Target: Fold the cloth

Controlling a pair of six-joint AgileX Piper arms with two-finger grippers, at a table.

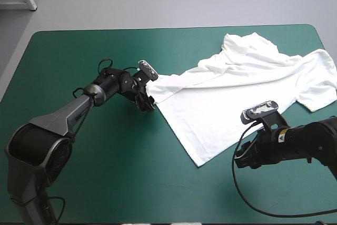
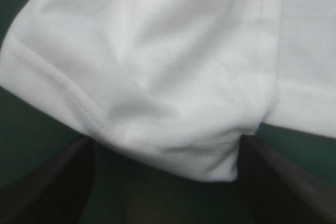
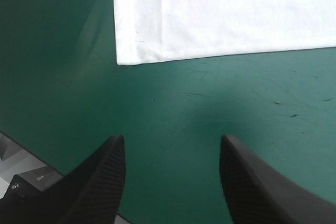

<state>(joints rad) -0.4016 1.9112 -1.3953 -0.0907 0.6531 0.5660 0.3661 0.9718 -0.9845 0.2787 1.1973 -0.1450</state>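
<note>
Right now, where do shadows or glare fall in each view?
High view: even light, soft shadow on the teal-green cover under the left gripper. Left wrist view: grey shading in folds of the T-shirt. Right wrist view: dim shadow ahead of the right gripper, no strong glare.

The T-shirt [image 1: 237,93] is plain white with no print, and its hem stitching is white too. The table cover [image 1: 105,172] is solid teal-green, marked by a few faint dark scuffs [image 3: 291,115]. The left gripper [image 2: 167,145] and right gripper [image 3: 172,137] have plain black fingers.
</note>
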